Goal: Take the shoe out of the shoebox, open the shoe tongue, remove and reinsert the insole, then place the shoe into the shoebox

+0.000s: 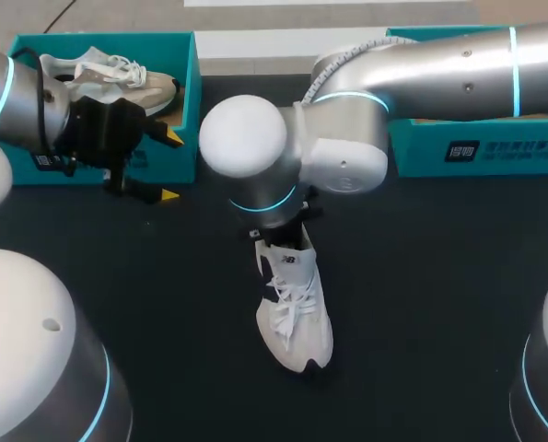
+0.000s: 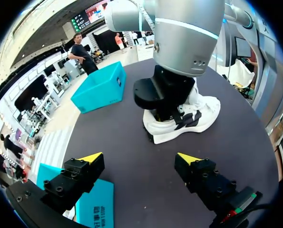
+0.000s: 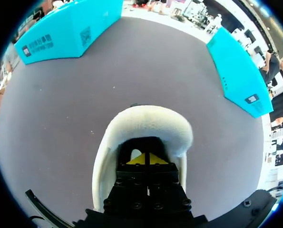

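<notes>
The white lace-up sneaker (image 1: 294,308) lies on the dark table (image 1: 421,304) apart from the teal cardboard shoebox (image 1: 191,92), with the right end effector (image 3: 147,159) clenched inside its collar, likely after the insole, and the left end effector (image 1: 169,167) released beside the shoebox.

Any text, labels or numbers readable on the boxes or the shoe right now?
Nothing can be read out with confidence.
right shoebox: white logo and row of characters on its front wall, too blurred.
left shoebox: white print on its wall, too blurred.
shoe: small dark mark on the tongue, too small.
</notes>
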